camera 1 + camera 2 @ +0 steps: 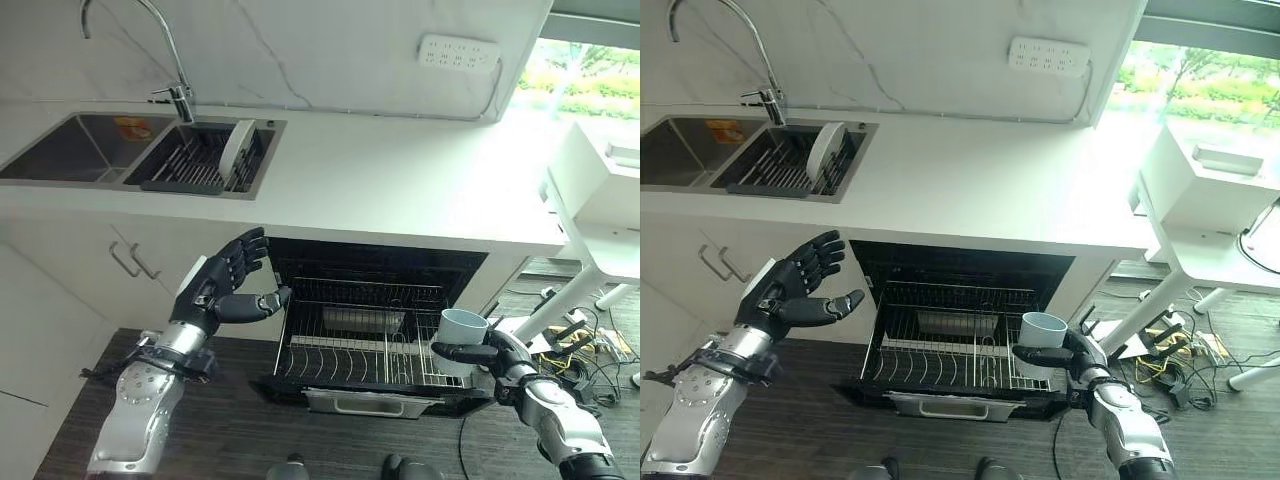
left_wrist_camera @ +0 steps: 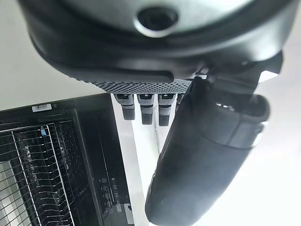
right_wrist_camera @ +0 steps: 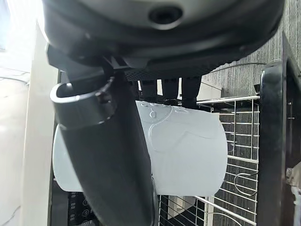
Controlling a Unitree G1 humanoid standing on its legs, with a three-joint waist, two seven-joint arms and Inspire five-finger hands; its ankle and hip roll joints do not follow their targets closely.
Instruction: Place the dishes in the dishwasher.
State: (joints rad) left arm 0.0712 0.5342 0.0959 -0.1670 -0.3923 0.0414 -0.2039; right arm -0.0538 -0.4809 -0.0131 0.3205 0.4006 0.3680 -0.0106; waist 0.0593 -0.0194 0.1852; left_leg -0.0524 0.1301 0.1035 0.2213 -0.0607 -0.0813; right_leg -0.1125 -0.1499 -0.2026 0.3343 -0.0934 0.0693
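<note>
Gripping a pale cup (image 1: 463, 328) upright, thumb across its side, the right hand (image 1: 497, 354) hovers over the rack (image 1: 350, 345), apparently to set it down. The left hand (image 1: 225, 285) hangs open, empty, beside the dishwasher (image 1: 375, 262).

The left robot hand (image 1: 222, 285) is raised on a bent arm, fingers spread straight and thumb held out, holding nothing. The right robot hand (image 1: 482, 353) reaches forward low, its thumb and fingers curled round a pale cup (image 1: 462, 327).
</note>
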